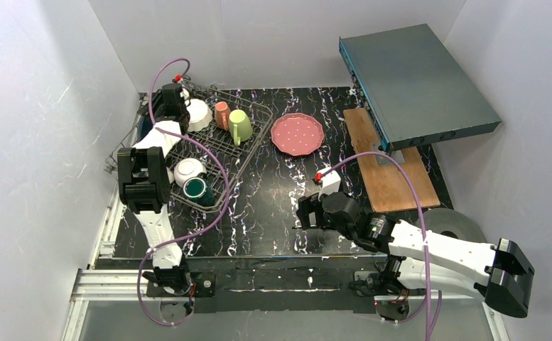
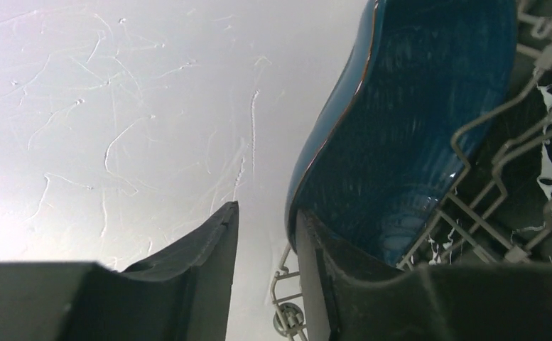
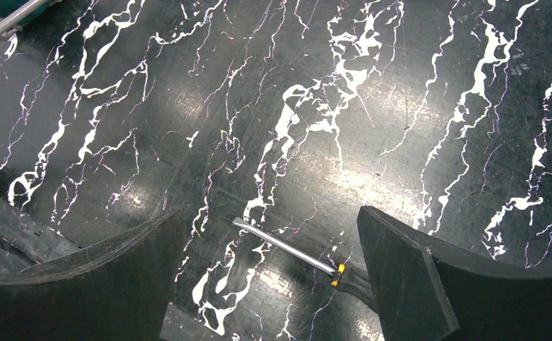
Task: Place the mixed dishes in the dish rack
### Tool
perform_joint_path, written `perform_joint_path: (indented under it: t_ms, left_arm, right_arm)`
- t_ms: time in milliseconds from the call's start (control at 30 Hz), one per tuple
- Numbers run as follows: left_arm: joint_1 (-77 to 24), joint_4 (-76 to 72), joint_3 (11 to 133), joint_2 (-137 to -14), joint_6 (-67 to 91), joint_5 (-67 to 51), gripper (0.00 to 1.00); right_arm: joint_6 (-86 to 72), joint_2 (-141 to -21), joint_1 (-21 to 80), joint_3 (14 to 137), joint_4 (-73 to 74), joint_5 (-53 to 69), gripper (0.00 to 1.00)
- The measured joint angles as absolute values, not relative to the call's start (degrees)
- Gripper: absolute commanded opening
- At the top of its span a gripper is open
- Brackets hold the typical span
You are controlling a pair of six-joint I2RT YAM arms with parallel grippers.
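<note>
The grey wire dish rack stands at the back left. In it are a white bowl, a small salmon cup, a yellow-green mug, a floral cream bowl and a green-inside cup. The blue ribbed plate stands on edge among the rack wires. My left gripper is at the rack's far left corner, jaws slightly apart and empty, its right finger against the plate. The pink dotted plate lies on the table. My right gripper is open and low over the table.
A black-and-yellow-handled screwdriver lies on the black marbled table under the right gripper. A flat teal-grey metal box rests tilted over a wooden board at the back right. White walls close in both sides.
</note>
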State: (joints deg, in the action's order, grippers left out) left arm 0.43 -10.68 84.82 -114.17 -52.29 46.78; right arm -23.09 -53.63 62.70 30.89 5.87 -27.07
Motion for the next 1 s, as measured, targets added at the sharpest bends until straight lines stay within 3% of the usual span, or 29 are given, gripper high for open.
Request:
perform_joint_path:
  t_ms: [367,633,1000]
  left_arm:
    - [2.02,-12.12,85.32,-114.17,-51.11,48.49,0.6]
    - [2.02,-1.78,85.84,-111.46,-40.86,46.7,0.79]
    - [2.02,8.38,85.82,-105.36,-30.26,42.11,0.82]
  right_arm:
    - [-22.7,-53.84,62.7,30.89,5.85,-27.09,0.98]
    - [-22.52,-54.61,62.72,30.89,5.85,-27.07,0.98]
    - [-22.5,-55.68,62.72,30.89,5.82,-26.92,0.98]
